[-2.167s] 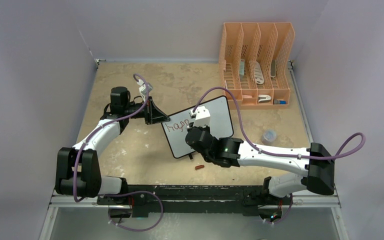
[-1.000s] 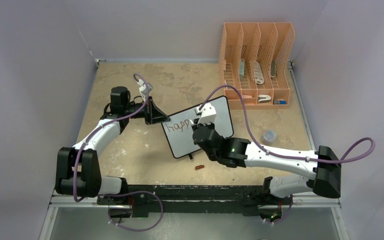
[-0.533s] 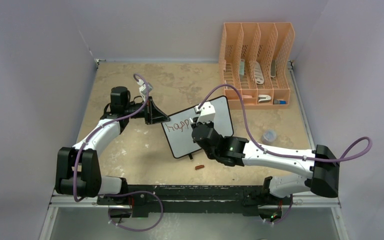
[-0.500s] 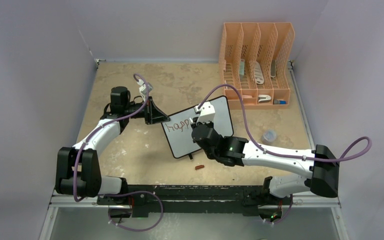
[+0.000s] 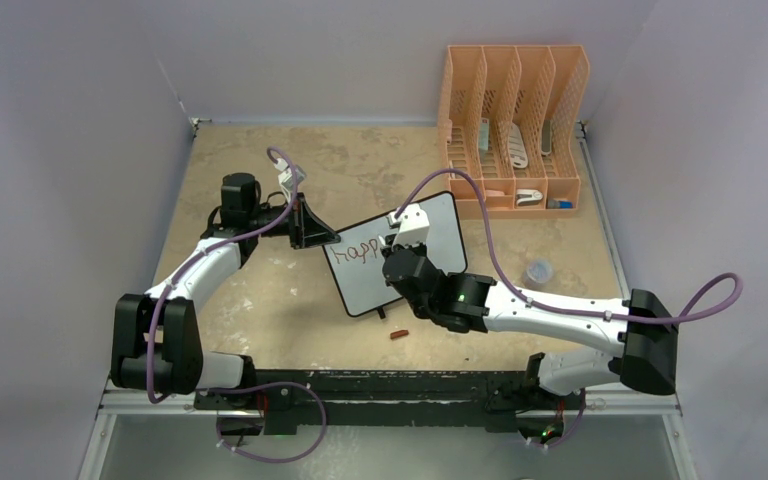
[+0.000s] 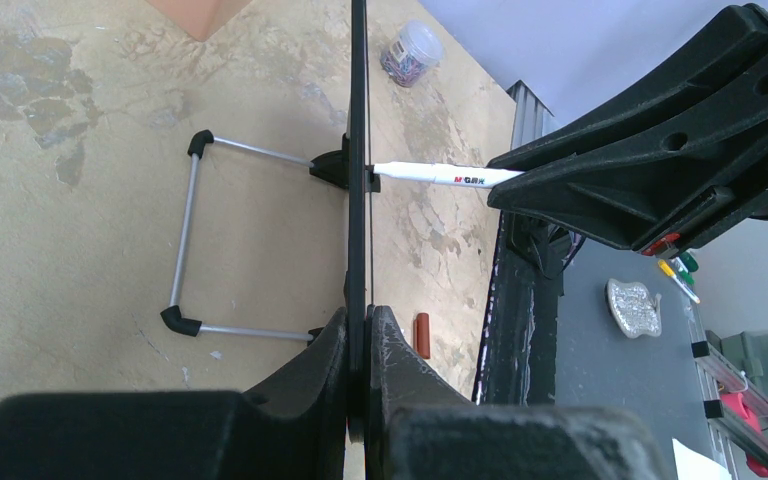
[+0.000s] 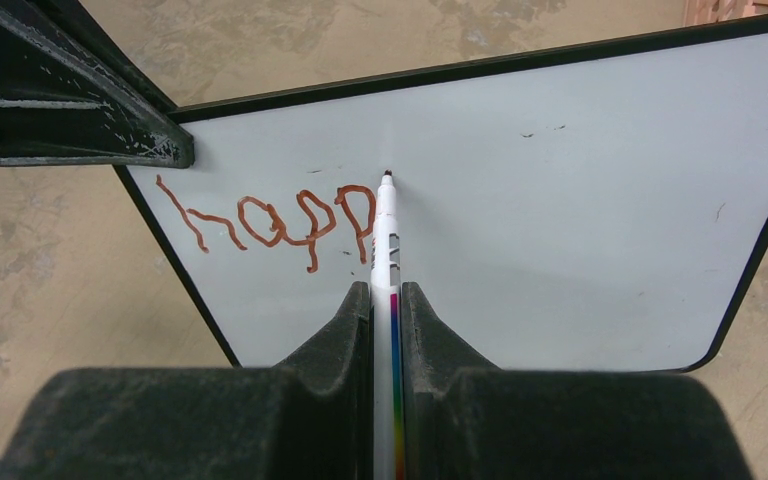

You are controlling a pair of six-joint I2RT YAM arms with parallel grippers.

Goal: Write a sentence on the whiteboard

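Overhead, whiteboard (image 5: 438,232): stands at the middle of the surface (image 5: 260,290), turned so its left end sits nearer the arms.
Overhead, lettering (image 5: 352,252): red-brown "happ" on the left half of the board.
Overhead, left end effector (image 5: 320,238): clenched on the board's left edge, reaching in from 9 o'clock.
Overhead, right end effector (image 5: 397,238): in front of the board's middle; its hold cannot be told here.
Overhead, rack (image 5: 513,130): orange, at 1 o'clock from the board, close by.
Overhead, jar (image 5: 539,271): small, at 4 o'clock from the board.
Overhead, cap (image 5: 398,334): small and red, on the surface at 6 o'clock, just below the board.
Left wrist, board: seen edge-on, pinched between the two closed fingers.
Left wrist, marker (image 6: 438,175): white, coming in from 3 o'clock, its tip meeting the board's face.
Left wrist, stand (image 6: 188,240): thin metal frame with black corners, behind the board at 9 o'clock.
Right wrist, marker: grasped tight between the fingers, pointing to 12 o'clock, tip on the board just right of the last "p".
Right wrist, left end effector: black, at the board's upper left corner, at 10 o'clock.
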